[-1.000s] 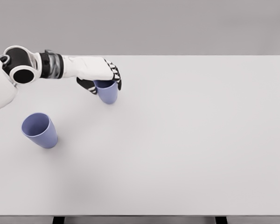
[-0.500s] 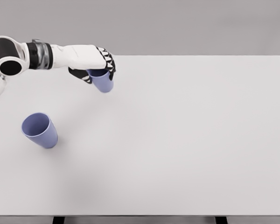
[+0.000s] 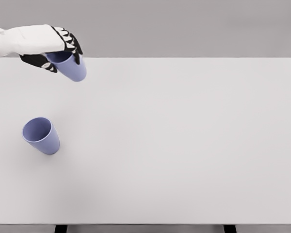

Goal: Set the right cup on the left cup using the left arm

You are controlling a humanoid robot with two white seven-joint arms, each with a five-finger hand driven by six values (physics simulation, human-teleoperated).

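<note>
**A:** What's near me on the table (image 3: 184,145)? Anything blocking?

**B:** Just the left cup (image 3: 40,135), upright near the left edge, open and empty as far as I can see.

**A:** And further back?

**B:** My left hand (image 3: 51,46) has its fingers wrapped round the right cup (image 3: 70,66), tilted, in the air over the far left corner, well apart from the other.

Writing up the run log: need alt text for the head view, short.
The left robot hand holds a blue cup lifted above the white table at upper left. A second blue cup stands on the table nearer the camera.
</note>
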